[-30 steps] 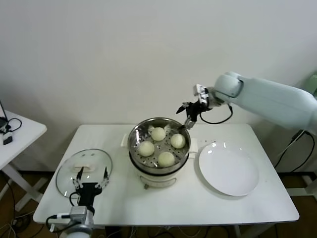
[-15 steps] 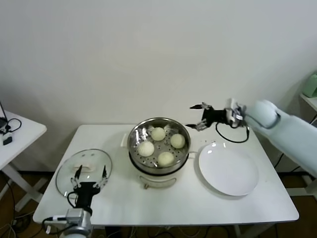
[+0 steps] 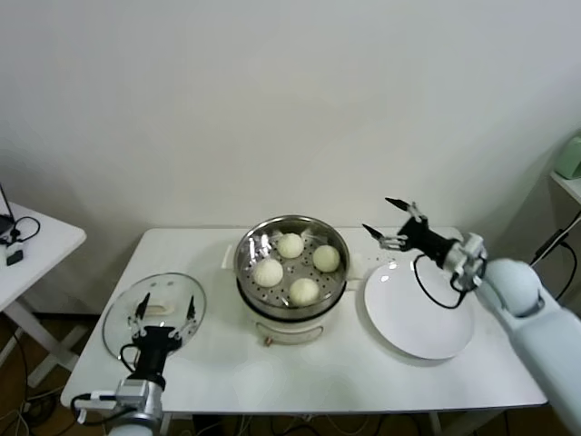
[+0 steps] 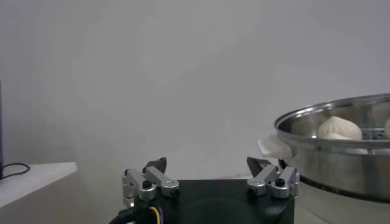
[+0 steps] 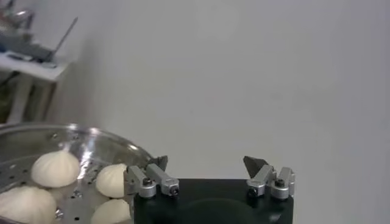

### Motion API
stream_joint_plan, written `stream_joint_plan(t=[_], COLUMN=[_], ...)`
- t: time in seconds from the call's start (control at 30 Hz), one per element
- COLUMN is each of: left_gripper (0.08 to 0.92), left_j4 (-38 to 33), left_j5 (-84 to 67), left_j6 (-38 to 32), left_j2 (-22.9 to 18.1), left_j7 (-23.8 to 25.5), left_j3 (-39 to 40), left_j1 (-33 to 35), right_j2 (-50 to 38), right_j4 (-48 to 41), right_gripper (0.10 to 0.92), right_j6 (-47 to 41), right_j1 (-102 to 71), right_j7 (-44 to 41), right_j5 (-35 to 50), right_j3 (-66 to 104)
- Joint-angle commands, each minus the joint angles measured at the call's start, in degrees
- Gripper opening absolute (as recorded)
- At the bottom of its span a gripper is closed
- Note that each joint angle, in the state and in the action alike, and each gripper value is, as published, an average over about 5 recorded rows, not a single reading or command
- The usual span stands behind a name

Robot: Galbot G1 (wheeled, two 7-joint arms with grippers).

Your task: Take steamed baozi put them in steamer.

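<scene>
The steel steamer (image 3: 247,252) stands mid-table on its white cooker base (image 3: 289,324). Several cream-white baozi lie inside it, one at the back (image 3: 290,244), one on the right (image 3: 326,258), one on the left (image 3: 268,272). My right gripper (image 3: 388,222) is open and empty, above the table just right of the steamer, over the far edge of the white plate (image 3: 419,313). In the right wrist view (image 5: 206,166) the baozi (image 5: 55,168) and the steamer (image 5: 120,150) show close by. My left gripper (image 3: 163,311) is open and empty, parked over the glass lid (image 3: 127,310); its wrist view (image 4: 209,168) shows the steamer (image 4: 317,123).
The glass lid lies flat at the table's left front. The flat white plate lies right of the steamer. A small side table (image 3: 32,241) with a cable stands at far left. A wall runs behind the table.
My right arm has drawn back from the steamer's far right rim, swinging right and a little higher, over the plate's far edge. The left gripper has risen a little; the baozi have not moved.
</scene>
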Motion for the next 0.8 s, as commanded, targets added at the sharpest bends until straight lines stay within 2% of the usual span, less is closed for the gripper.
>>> stream_joint_plan(t=[0.03, 0.2, 0.8], left_gripper=[0.823, 0.823, 0.823], left_j4=[-0.59, -0.81, -1.76], left_j5=[-0.45, -1.06, -1.98], left_j6=[-0.21, -0.03, 0.58], left_j2=[0.42, 0.47, 0.36], left_j7=[0.62, 1.61, 3.02], left_j3=[-0.26, -0.99, -2.13], left_j1=[-0.09, -0.17, 0.24], right_j2=[17.25, 22.33, 29.38], right_j4=[7.71, 9.71, 12.57], right_gripper=[0.823, 0.823, 0.823], right_j6=[5.99, 7.5, 8.43], right_j1=[-30.75, -35.13, -39.02], right_j7=[4.88, 5.75, 5.34], right_j5=[-6.45, -6.81, -7.94], right_j3=[24.83, 26.12, 26.33])
